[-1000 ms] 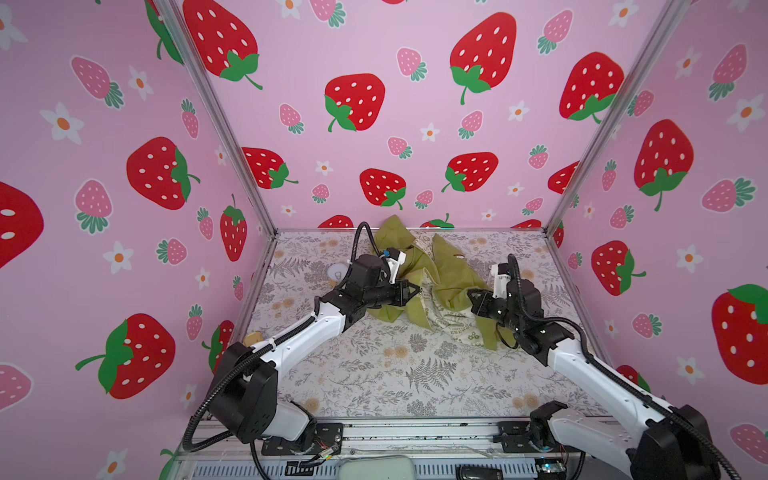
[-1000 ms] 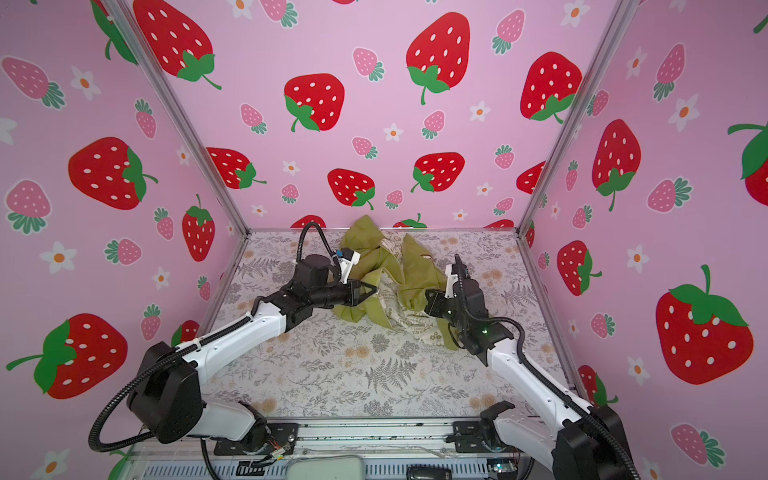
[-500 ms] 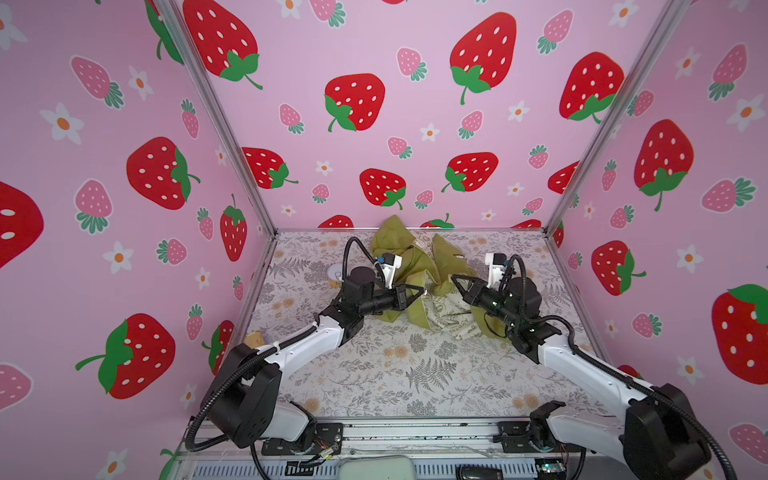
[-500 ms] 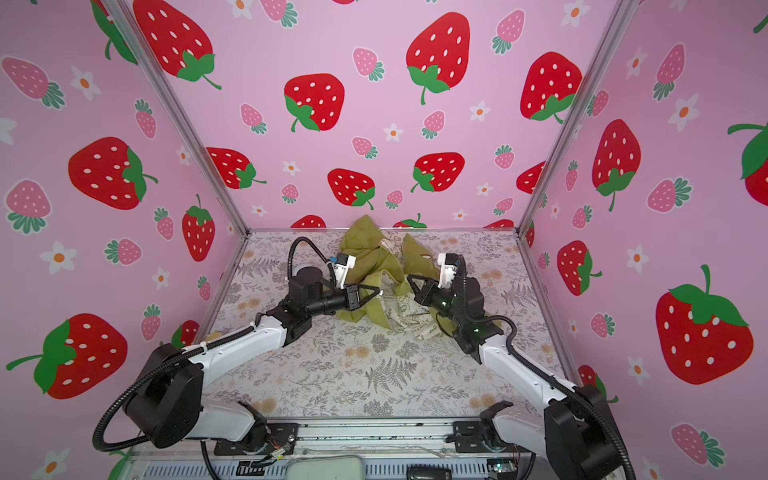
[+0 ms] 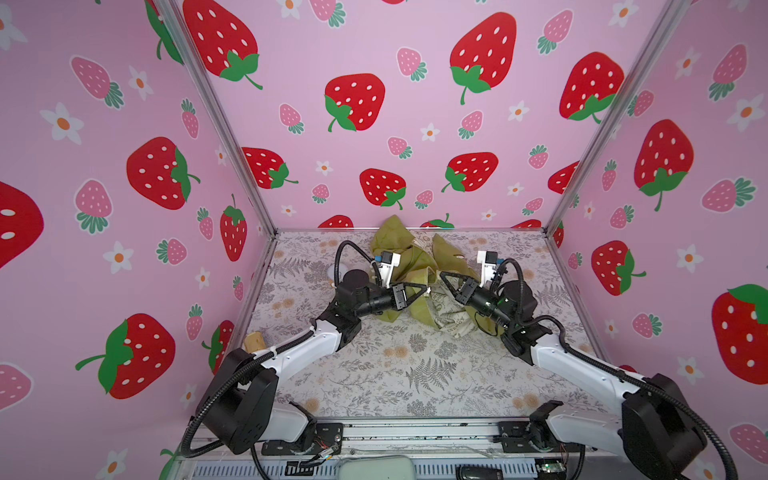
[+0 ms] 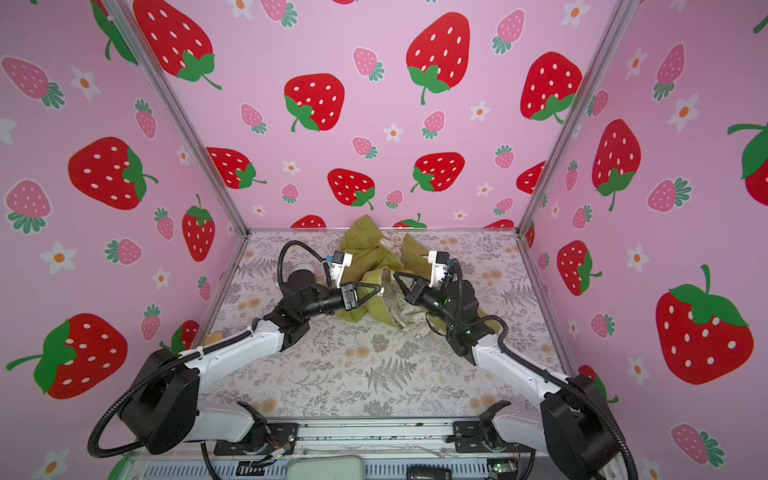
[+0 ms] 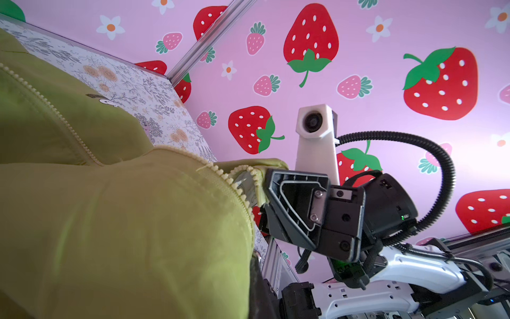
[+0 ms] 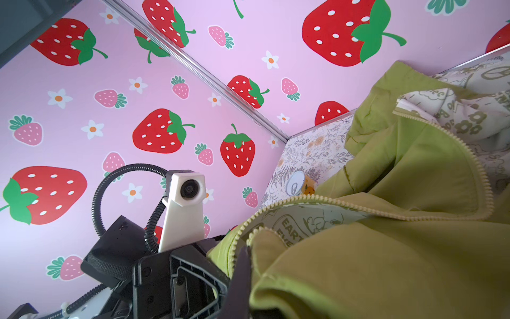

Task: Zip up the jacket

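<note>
In both top views the jacket [image 5: 446, 254] sits bunched at the back of the counter [image 5: 395, 374], left fingers [image 5: 420, 289] and right fingers [image 5: 444, 276] each clamped on an edge. Both wrist views show zipper teeth [image 7: 230, 184] unjoined: zipping looks unstarted.

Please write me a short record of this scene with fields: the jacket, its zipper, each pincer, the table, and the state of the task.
jacket: olive-green, crumpled, cream printed lining showing, lifted in part between the two pincers
zipper: open, the two rows of teeth lie apart
left pincer: shut on the jacket's zipper edge
right pincer: shut on the jacket's zipper edge, close to the left pincer
table: floral cover, the jacket lies at its back middle
task state: not yet zipped
</note>
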Controlling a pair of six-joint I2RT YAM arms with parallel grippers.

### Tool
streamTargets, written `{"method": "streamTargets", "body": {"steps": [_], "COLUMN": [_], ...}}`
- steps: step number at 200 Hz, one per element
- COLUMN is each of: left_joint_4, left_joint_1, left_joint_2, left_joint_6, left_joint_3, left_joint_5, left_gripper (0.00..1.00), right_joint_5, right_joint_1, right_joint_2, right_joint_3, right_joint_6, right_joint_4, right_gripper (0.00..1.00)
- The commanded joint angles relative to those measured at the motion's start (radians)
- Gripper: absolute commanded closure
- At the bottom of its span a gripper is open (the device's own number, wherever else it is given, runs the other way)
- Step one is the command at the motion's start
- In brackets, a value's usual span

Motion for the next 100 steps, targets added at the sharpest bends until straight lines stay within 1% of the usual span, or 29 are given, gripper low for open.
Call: {"method": "streamTargets", "body": {"steps": [1, 42, 74, 100], "left_joint_4": [0.089, 0.095, 0.126, 0.158], "left_joint_1": [0.005, 0.005, 0.005, 0.006], "left_joint_2": [0.008, -0.011, -0.018, -0.009], "left_joint_6": [-0.04, -0.057, -0.082, -0.103], "left_joint_3": [-0.001, -0.009, -0.021, -0.023], "left_joint_5": [0.027, 0.007, 0.003, 0.013], "left_gripper": [1.0, 1.0, 1.0, 1.0], "right_joint_5": [0.043, 0.133, 0.154, 0.181], "right_joint_1": [0.007, 0.014, 0.018, 0.03], "right_joint_2": [-0.022, -0.074, -0.111, -0.111], "right_joint_3": [-0.013, -0.013, -0.046, -0.057], "right_joint_6": [0.021, 0.024, 0.053, 0.072], "right_joint_4": [0.04, -0.088, -0.057, -0.025], "right_gripper": [1.0, 1.0, 1.0, 1.0]}}
